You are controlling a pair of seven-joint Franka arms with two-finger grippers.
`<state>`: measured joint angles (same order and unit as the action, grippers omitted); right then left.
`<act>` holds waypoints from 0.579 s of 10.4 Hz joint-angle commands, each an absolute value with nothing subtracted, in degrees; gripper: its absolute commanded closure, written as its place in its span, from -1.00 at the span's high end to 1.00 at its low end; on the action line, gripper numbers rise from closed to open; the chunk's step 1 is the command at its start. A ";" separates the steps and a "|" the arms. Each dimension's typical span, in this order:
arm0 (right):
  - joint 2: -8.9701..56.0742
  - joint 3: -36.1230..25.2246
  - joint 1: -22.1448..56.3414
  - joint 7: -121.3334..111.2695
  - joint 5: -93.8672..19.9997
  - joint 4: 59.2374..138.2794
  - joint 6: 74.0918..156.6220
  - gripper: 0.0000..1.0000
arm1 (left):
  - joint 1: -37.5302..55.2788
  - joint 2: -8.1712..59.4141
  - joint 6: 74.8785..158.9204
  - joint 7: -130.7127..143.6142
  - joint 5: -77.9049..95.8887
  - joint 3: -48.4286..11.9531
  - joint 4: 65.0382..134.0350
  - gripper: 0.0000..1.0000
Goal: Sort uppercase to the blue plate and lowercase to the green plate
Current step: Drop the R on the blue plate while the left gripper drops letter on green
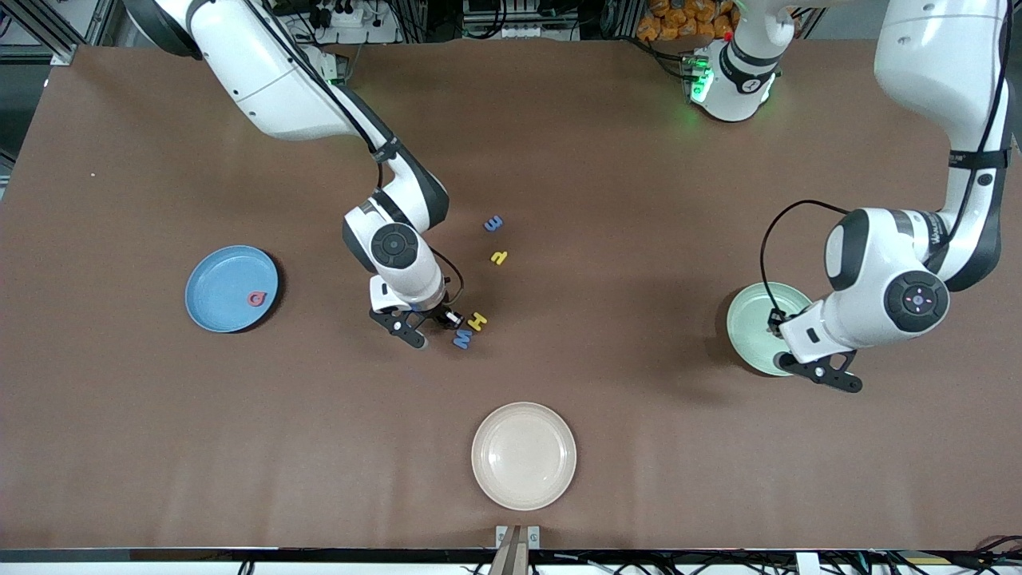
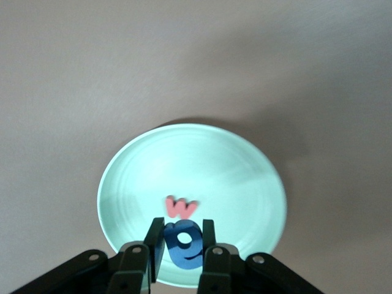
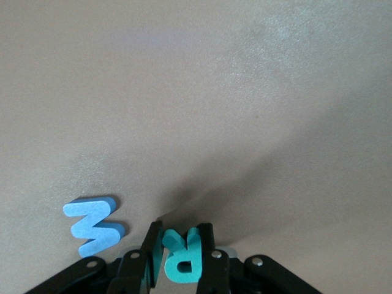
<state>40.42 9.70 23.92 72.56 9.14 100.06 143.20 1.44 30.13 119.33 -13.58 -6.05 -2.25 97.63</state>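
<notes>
- cream plate, nearest the camera, bare.
- blue plate toward the right arm's end, red q on it.
- right gripper clamped on teal r, low beside blue m and yellow h.
- blue e and yellow n-like letter farther from the camera.
- left gripper over green plate, pinching blue a; red w on plate.

Both claws clamped, one arm at mid-frame, one at the right edge.

The right arm enters from the upper left of the front view and bends down to the centre, its right claw low at the worktop with fingers pinched together. The left arm drops along the right edge and folds inward, its left claw at centre right, fingers likewise pinched.
</notes>
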 commanded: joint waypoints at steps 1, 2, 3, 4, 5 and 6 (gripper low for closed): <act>40.34 9.93 22.68 69.55 10.37 100.37 142.65 -0.71 | 0.18 31.38 121.02 -14.06 -2.74 -2.46 98.52 0.01; 39.91 9.76 21.54 66.04 10.28 99.76 138.91 -0.73 | 0.18 30.68 121.03 -14.06 -2.03 -2.55 99.13 0.99; 39.55 9.23 20.58 62.53 10.11 98.54 134.95 -0.73 | 0.18 29.37 120.50 -14.15 -1.24 -2.55 99.23 1.00; 38.77 7.84 19.96 57.27 9.67 97.74 131.35 -0.73 | 0.18 27.79 119.54 -14.06 -0.19 -2.64 99.14 1.00; 38.32 5.73 18.99 50.00 9.06 97.73 129.13 -0.73 | 1.05 25.69 117.01 -13.02 2.87 -2.64 98.88 1.00; 37.45 3.28 18.29 42.61 6.09 97.82 127.20 -0.73 | 2.45 23.14 114.63 -9.70 5.68 -2.72 98.27 1.00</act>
